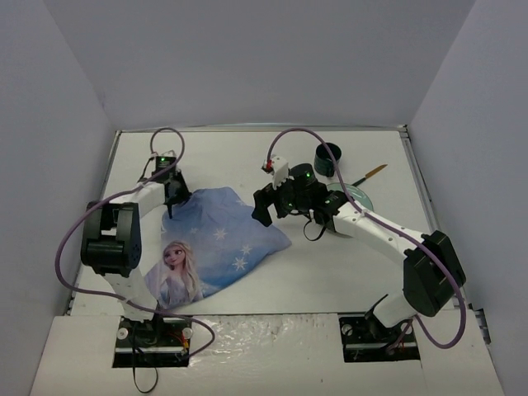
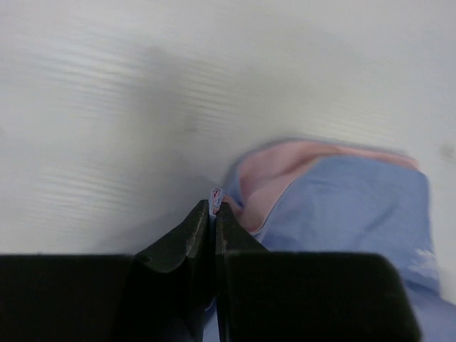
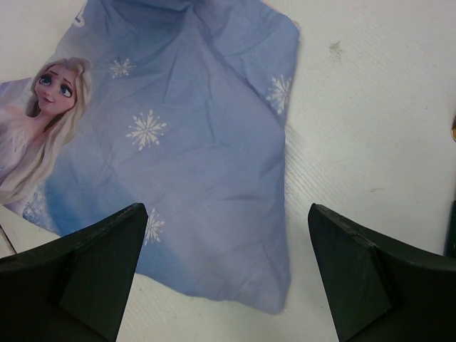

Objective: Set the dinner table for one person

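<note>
The table [image 1: 330, 280] is judged rigid, heavy and fixed. It is a surface to be laid upon, not lifted, so no hold on it is called for. On its near-left part the mat [image 1: 223, 239] is spread crookedly, one corner lying close to the table's near edge. The mat is judged light, limp and easily creased, and best taken by a corner or hem. At its far-left corner the left gripper [image 2: 214, 210] is closed on a pinch of the cloth, and a pink underside is turned up beside it. The right gripper [image 3: 226, 214] is held wide open above the mat's right edge, with nothing between its fingers. Farther right, what seems a plate [image 1: 363, 196] is partly hidden under the right arm, and nothing is seen on its bare part. Beyond it a dark cup [image 1: 327, 158] stands upright, its inside too dark for contents to be told. A utensil [image 1: 371, 172] lies just beside the cup, apart from it.
</note>
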Tool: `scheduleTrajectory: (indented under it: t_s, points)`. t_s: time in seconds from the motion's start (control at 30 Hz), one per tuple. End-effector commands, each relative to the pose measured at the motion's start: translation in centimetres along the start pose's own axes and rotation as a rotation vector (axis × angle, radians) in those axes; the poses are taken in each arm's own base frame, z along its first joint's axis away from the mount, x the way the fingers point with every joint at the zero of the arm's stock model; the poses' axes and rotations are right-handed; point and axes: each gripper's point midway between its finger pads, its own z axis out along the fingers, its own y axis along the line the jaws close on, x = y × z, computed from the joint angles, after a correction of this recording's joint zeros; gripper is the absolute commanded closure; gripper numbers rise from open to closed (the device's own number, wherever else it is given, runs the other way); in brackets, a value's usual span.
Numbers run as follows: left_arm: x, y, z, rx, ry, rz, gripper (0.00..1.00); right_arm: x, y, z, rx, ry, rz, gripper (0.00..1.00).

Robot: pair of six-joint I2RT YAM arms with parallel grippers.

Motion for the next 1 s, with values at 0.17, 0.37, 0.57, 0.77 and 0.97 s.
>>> scheduleTrajectory:
  t_s: [0.17, 0.37, 0.57, 0.77, 0.97]
  points:
    - [2.4, -19.8, -8.9, 0.447, -0.082, 0.378, 0.9, -3.6, -2.9, -3.9, 0.184, -0.169, 0.067, 0.08]
    - [0.7, -19.4, -10.8, 0.401, -0.143, 0.385, 0.31, -2.8, -4.7, -6.1, 0.249, -0.195, 0.112, 0.07]
    - [-3.5, -17.5, -15.2, 0.347, -0.228, 0.352, 0.03, -3.6, -4.5, -5.4, 0.191, -0.179, 0.072, 0.07]
    - [-4.2, -7.9, -18.6, 0.086, -0.244, 0.119, 0.03, -4.9, -3.9, -0.9, 0.09, -0.085, 0.038, 0.09]
    - [0.8, 0.8, -19.5, -0.105, -0.208, -0.04, 0.03, -7.2, -2.6, 2.8, 0.188, -0.093, 0.109, 0.08]
